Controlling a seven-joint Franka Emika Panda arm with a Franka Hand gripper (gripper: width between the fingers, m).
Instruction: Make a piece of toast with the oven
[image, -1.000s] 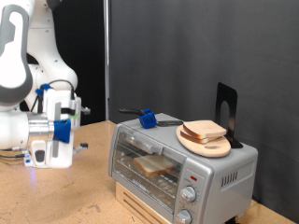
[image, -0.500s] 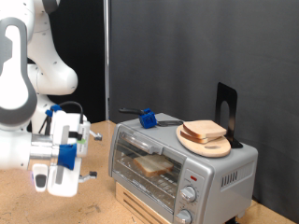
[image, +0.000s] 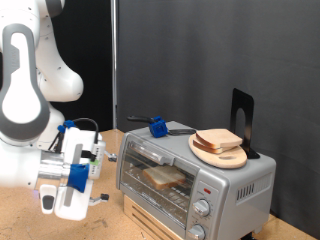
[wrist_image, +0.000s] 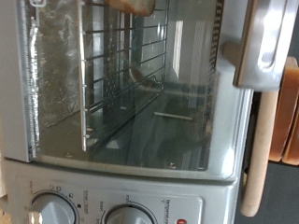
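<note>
A: Where is the piece of toast (image: 162, 177)?

B: On the rack inside the oven (image: 190, 176), door shut, right of the gripper (image: 95, 180), which hangs near the oven's left front.

A: Gripping anything?

B: Can't tell; its fingers don't show.

A: Handling?

B: Likely light, soft, crumbly; best pinched gently by the crust edges.

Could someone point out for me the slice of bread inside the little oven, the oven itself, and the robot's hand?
piece of toast (image: 163, 177): exterior view, middle of the slice.
oven (image: 232, 183): exterior view, bare metal side.
gripper (image: 68, 190): exterior view, hand body; fingertips unclear.
</note>
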